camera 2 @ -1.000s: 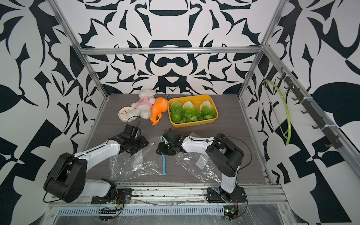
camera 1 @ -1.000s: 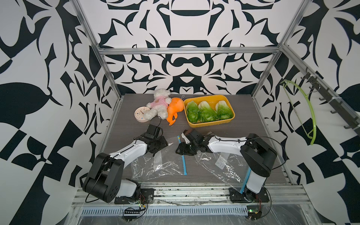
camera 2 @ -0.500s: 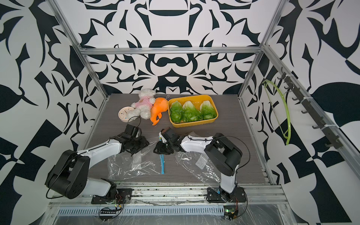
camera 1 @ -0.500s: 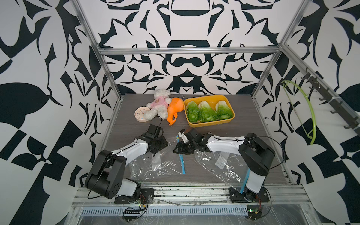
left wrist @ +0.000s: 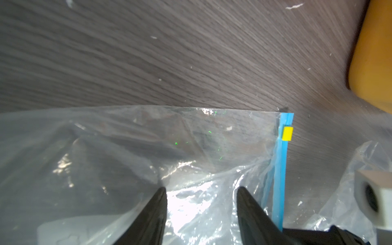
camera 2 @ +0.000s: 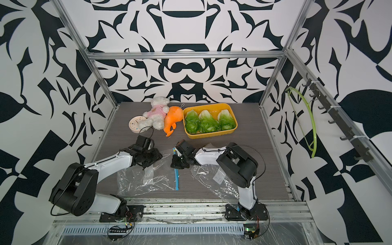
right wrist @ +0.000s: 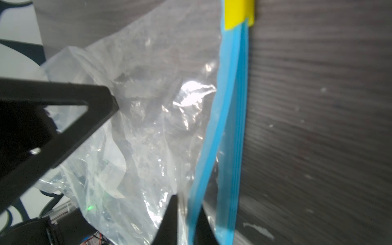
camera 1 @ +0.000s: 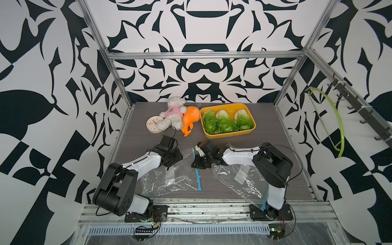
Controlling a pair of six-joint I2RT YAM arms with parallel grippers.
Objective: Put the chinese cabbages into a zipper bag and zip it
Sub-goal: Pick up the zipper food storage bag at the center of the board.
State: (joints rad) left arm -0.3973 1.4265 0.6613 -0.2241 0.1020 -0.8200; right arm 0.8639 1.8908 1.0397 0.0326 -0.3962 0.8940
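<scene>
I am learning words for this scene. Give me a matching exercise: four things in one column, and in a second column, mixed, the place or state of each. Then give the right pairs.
Things:
1. chinese cabbages
2. orange plush toy
3. left tool
4. right tool

Places or states:
a. shut on the blue strip of the zipper bag
b. open, over the bag's clear plastic
c. in the yellow tray
d. beside the white bear

Pairs: 1-c, 2-d, 3-b, 4-a

B&w walls (camera 1: 201,25), grey wood table (camera 1: 271,135)
</scene>
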